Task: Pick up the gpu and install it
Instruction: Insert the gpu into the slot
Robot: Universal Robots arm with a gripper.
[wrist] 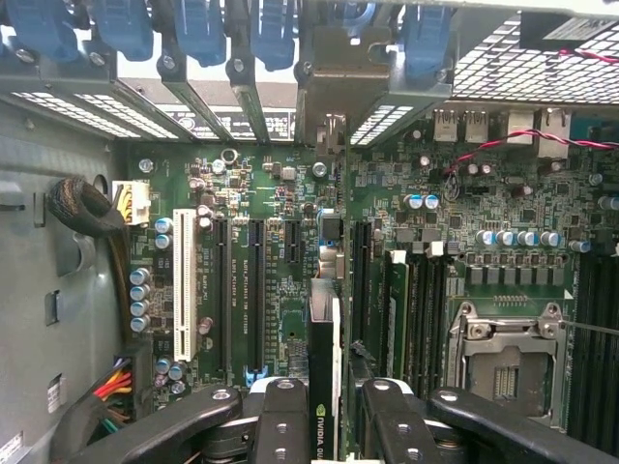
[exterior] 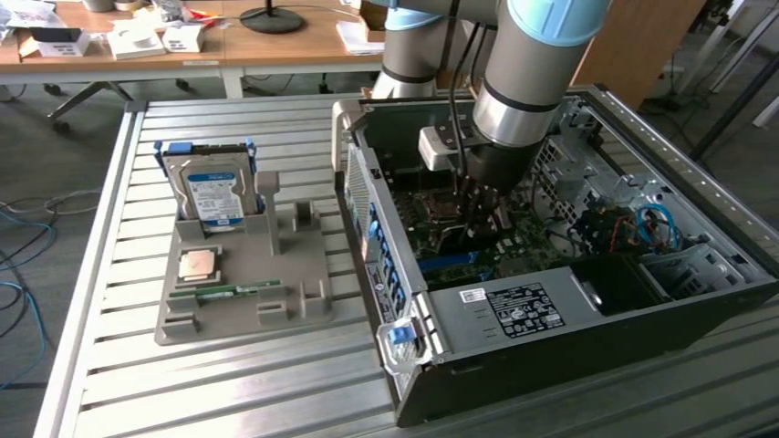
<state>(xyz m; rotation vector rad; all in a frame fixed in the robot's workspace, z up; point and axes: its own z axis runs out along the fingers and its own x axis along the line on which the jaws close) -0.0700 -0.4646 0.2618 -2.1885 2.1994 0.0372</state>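
Slatted metal counter [exterior: 244,392] carries an open computer case [exterior: 548,374] lying on its side, with a wooden counter [exterior: 280,46] of loose boxes behind it.

The gpu [wrist: 324,367] is inside the case, standing on its edge above the motherboard [wrist: 271,184] and seen edge-on as a thin dark card with a green logo on its rim. The pincer [wrist: 329,411] is clamped on it at a middling width, its black fingers [wrist: 280,425] pressing the card from both sides. In the exterior view the pincer [exterior: 481,214] hangs from the arm [exterior: 524,82], which reaches straight down into the case.

The card lies lengthwise along the board, between the long black expansion slots [wrist: 253,290] on one side and the memory slots [wrist: 416,309] on the other. Whether its lower edge sits in a slot cannot be told. A white slot [wrist: 182,280] lies beyond the black ones, and the empty processor socket [wrist: 505,362] lies beyond the memory slots. Blue latches [wrist: 198,29] line the rear wall of the case.

Towards the exterior view's left, well apart from the case, a grey tray [exterior: 244,310] holds a hard drive [exterior: 217,192] upright, a processor chip [exterior: 199,265] lying flat, and a green memory stick [exterior: 225,292] just beside the chip.
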